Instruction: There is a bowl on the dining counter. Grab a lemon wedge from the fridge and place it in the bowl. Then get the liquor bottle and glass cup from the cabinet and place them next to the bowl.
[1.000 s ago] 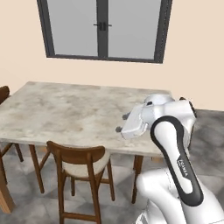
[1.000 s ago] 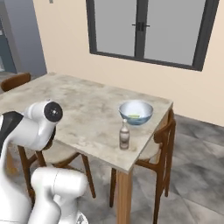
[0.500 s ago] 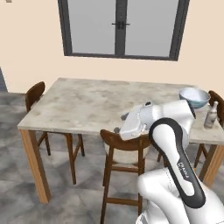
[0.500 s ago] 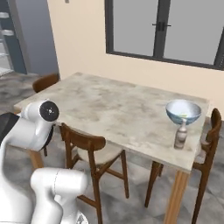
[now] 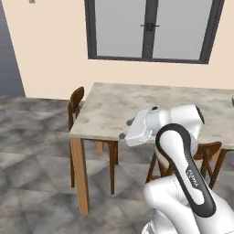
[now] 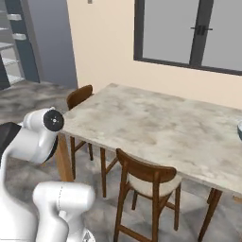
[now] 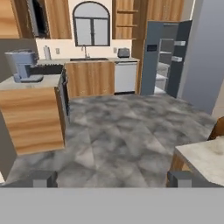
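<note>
The dining counter point(image 5: 137, 107) point(image 6: 156, 125) spreads beige and marbled ahead of me. A pale blue sliver of the bowl point(image 5: 232, 99) point(image 6: 239, 128) shows at the right edge. My gripper point(image 5: 125, 129) hangs open and empty over the counter's near left part, pointing left. In the hand view its fingertips point(image 7: 43, 178) stand wide apart with nothing between them, looking across the kitchen floor. Far off stands the dark grey fridge point(image 7: 164, 57) point(image 6: 9, 47) with its doors open, and brown wall cabinets point(image 7: 57, 17) run along the top. The lemon wedge, liquor bottle and glass cup are out of view.
Wooden chairs stand at the counter's left end point(image 5: 77, 107) point(image 6: 78, 97) and near side point(image 6: 151, 179). A wooden island with a coffee machine point(image 7: 24, 65) lies left in the hand view. The counter's corner point(image 7: 203, 157) juts in at lower right. Grey tiled floor point(image 7: 113, 131) lies between.
The whole picture has slid right as the base drove left along the counter; the bowl and bottle have moved to or past the right edge. The gripper stays open.
</note>
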Motion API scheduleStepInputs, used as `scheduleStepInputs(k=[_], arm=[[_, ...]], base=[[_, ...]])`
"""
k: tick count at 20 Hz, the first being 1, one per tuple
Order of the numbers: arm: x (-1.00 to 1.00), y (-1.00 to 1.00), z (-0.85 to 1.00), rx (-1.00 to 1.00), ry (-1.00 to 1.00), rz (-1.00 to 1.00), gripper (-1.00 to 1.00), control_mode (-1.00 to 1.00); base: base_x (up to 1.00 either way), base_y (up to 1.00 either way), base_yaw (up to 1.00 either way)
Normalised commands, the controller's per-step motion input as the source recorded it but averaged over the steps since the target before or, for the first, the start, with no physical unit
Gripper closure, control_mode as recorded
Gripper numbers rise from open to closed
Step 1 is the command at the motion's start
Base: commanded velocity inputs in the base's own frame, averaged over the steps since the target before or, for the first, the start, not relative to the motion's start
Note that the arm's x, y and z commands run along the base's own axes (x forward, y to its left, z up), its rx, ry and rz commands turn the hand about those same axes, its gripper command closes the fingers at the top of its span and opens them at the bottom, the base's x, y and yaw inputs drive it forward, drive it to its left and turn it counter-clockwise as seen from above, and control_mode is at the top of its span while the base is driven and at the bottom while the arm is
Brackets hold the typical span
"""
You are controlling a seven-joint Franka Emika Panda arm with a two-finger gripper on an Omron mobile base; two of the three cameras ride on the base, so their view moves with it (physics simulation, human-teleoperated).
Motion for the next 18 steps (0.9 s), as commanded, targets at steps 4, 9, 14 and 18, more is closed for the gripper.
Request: scheduleStepInputs(k=[4,9,14,18], arm=[[0.0,0.0,0.0,0.0,0.0,0.0,-1.0,1.0],[0.0,0.0,0.0,0.0,0.0,0.0,-1.0,1.0],[0.0,0.0,0.0,0.0,0.0,0.0,-1.0,1.0],[0.0,0.0,0.0,0.0,0.0,0.0,-1.0,1.0]], base=[[0.18,1.0,0.14],[0.15,1.0,0.23],[0.16,0.96,0.27],[0.26,0.91,0.27]])
